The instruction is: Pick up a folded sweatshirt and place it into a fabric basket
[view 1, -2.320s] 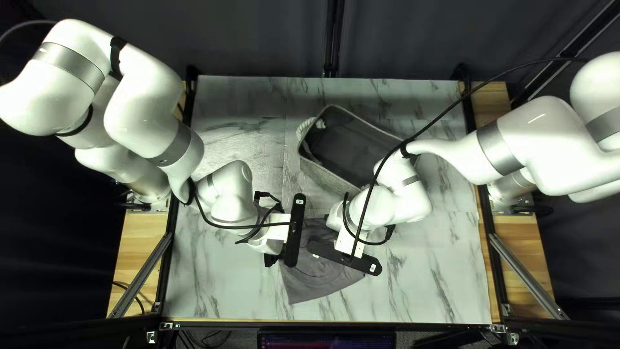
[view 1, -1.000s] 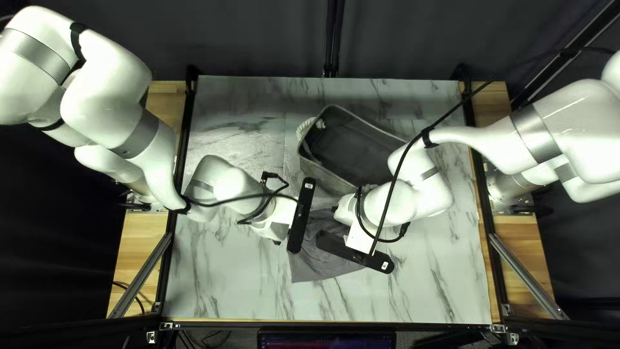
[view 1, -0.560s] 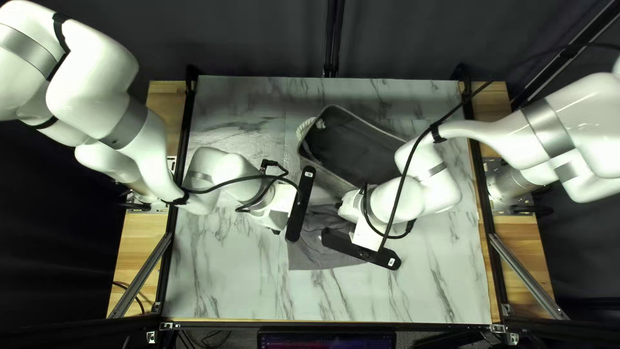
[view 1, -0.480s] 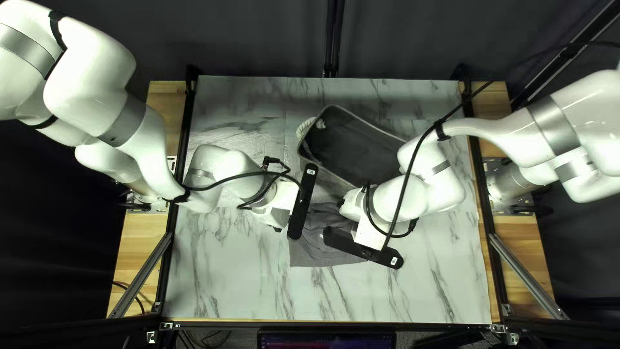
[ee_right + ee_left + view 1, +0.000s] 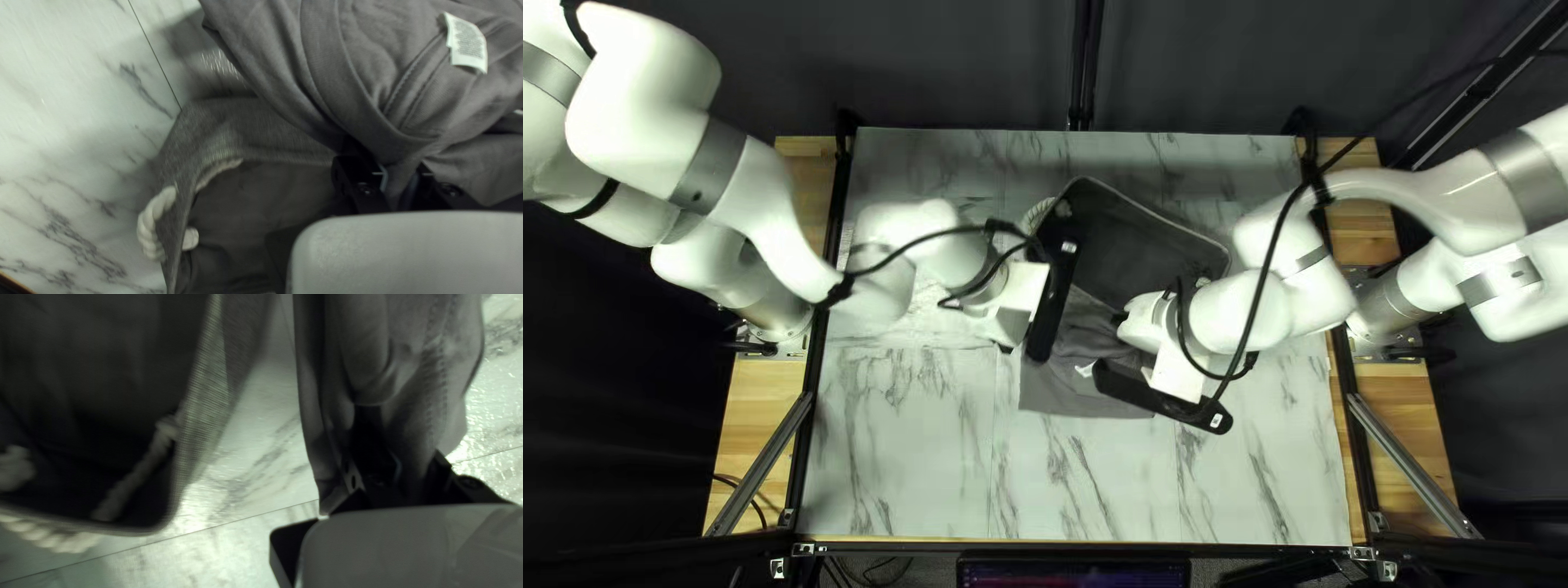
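My left gripper [image 5: 1005, 346] and right gripper [image 5: 1177, 376] are beside the fabric basket [image 5: 1151, 209], fingertips hidden from above. The grey sweatshirt [image 5: 1089, 394] hangs between them, partly over the basket's near side. In the left wrist view, my left gripper [image 5: 402, 471] is shut on the sweatshirt [image 5: 419, 365], with the basket [image 5: 204, 386] alongside, its rope handle inside. The right wrist view has my right gripper [image 5: 402, 182] shut on bunched sweatshirt cloth [image 5: 327, 71] at the basket's rim [image 5: 289, 155]; a white tag shows on the cloth.
The marble-patterned table [image 5: 926, 457] shows in front of the sweatshirt and along both sides. Black frame rails [image 5: 831, 250] run down its sides. Dark cables hang along both arms.
Both grippers have moved toward the table's far edge and slightly rightward in the top left view, bringing the sweatshirt along. It now overlaps the basket's near side; the basket stays in place.
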Motion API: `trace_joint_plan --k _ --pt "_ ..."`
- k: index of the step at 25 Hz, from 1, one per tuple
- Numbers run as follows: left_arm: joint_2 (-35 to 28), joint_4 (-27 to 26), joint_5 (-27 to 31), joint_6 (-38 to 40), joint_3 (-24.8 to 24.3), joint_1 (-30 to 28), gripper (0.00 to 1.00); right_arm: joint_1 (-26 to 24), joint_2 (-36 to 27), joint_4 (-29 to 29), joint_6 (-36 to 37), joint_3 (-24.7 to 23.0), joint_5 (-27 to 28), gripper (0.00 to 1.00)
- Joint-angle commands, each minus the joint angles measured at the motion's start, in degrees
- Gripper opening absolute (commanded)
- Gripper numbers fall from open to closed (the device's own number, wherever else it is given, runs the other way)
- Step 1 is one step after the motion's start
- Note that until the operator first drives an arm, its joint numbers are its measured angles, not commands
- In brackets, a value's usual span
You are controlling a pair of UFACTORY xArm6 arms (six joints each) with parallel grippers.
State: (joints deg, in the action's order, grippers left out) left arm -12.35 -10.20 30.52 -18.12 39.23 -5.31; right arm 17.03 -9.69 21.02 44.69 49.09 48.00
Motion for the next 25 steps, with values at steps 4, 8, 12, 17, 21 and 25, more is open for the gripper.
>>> trace_joint_plan --k 4,8,12,17,21,25 --pt "1.39 -1.88 7.85 -8.44 7.44 6.62 0.11 -3.02 -8.37 1.37 3.23 -2.26 4.42 0.0" --pt "3.58 -3.09 10.38 -12.72 11.29 9.54 0.11 -5.02 -12.46 1.95 4.97 -4.03 5.34 0.0" --pt "5.66 -3.63 13.43 -16.33 15.36 12.51 0.18 -6.77 -15.7 2.35 6.49 -5.66 5.69 0.0" --pt "8.81 -4.49 16.65 -21.72 20.12 16.83 0.2 -10.05 -19.13 2.74 8.68 -9.33 3.36 0.0" --pt "11.17 -6.33 17.73 -27.52 22.31 21.01 0.0 -14.01 -22.14 2.71 11.02 -13.98 -0.73 0.0" --pt "12.12 -7.9 18.58 -31.92 23.47 24.04 0.0 -16.77 -23.63 2.58 12.89 -16.26 -3.18 0.0"
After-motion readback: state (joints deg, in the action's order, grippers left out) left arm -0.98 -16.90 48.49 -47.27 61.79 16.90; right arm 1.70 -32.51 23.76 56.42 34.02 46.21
